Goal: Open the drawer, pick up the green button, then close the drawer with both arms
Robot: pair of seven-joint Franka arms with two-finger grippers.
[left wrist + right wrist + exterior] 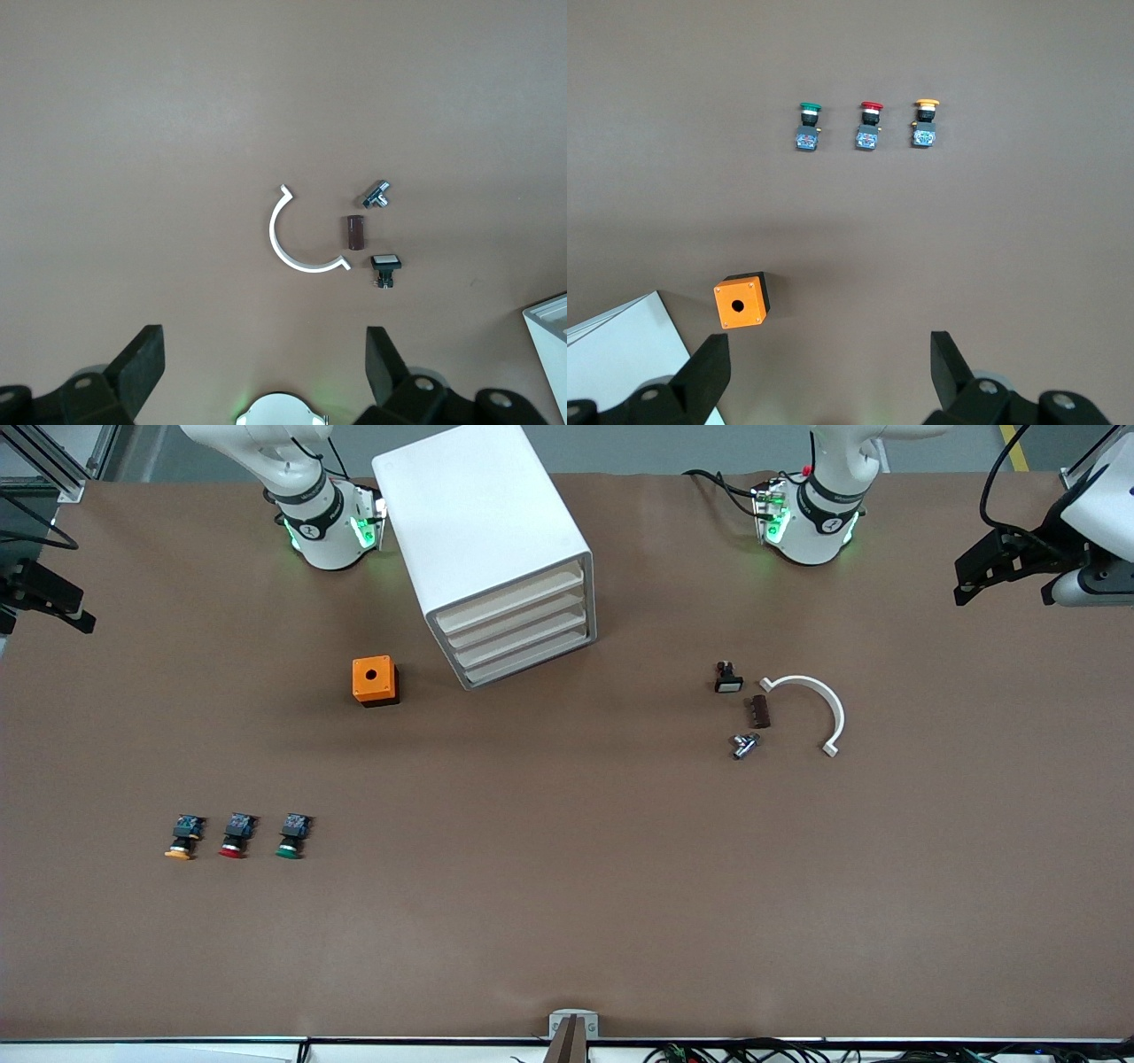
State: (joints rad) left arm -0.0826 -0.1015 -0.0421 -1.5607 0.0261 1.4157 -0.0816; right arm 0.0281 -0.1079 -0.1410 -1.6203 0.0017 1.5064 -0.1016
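Note:
The white cabinet [483,522] stands near the right arm's base, and its four cream-fronted drawers [523,624] are all shut. The green-capped button [291,837] lies on the table toward the right arm's end, near the front camera, beside a red-capped one [236,835] and a yellow-capped one [183,838]. It also shows in the right wrist view [808,124]. My right gripper [828,367] is open and empty, held high at its end of the table [53,598]. My left gripper [263,363] is open and empty, held high at its own end [979,576].
An orange box [375,680] with a hole in its top sits beside the cabinet. Toward the left arm's end lie a white arc piece [811,700], a white-topped switch [728,677], a brown block [760,711] and a metal part [744,745].

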